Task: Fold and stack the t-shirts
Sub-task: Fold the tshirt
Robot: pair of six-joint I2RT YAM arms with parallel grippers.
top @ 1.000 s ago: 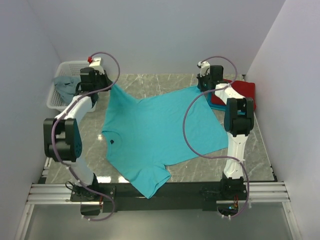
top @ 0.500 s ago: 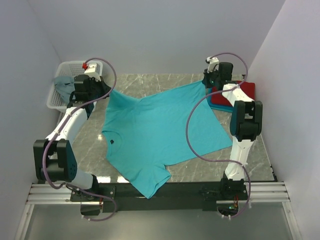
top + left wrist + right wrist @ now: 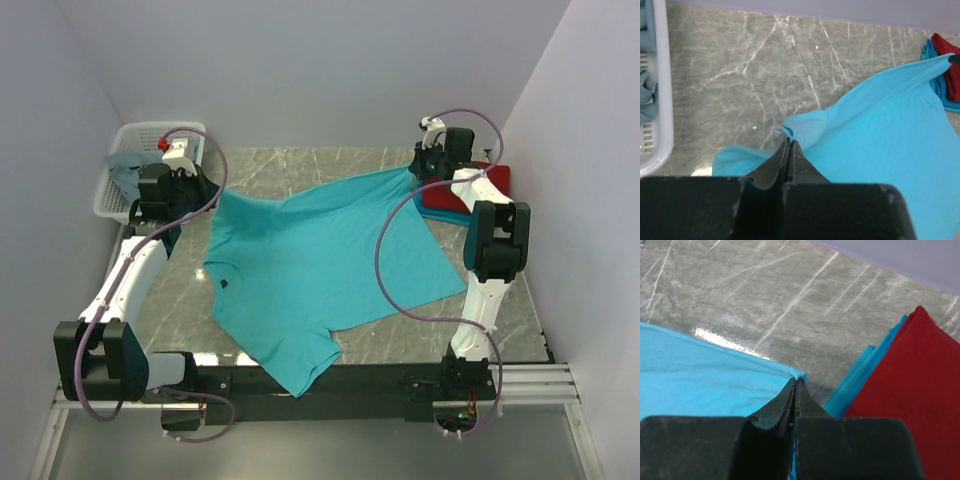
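A bright turquoise t-shirt (image 3: pixel 320 270) lies spread over the marble table, collar to the left and one sleeve hanging over the near edge. My left gripper (image 3: pixel 217 190) is shut on its far-left corner; in the left wrist view the cloth (image 3: pixel 880 125) bunches at the closed tips (image 3: pixel 789 141). My right gripper (image 3: pixel 414 172) is shut on the far-right corner, with the hem (image 3: pixel 700 380) pinched at the tips (image 3: pixel 796 380). The far edge is lifted between both grippers. A folded red t-shirt (image 3: pixel 490 185) lies on a folded turquoise-blue one (image 3: pixel 452 216) at the right.
A white perforated basket (image 3: pixel 140 127) stands at the far left corner with a grey-blue shirt (image 3: pixel 125 170) in it; its rim (image 3: pixel 662 100) shows in the left wrist view. Walls close in on three sides. The folded stack (image 3: pixel 910 380) sits right beside my right gripper.
Both grippers have moved up, the left one also nearer, the right one also slightly rightward. The shirt's far edge is stretched wider between them. Both stay shut.
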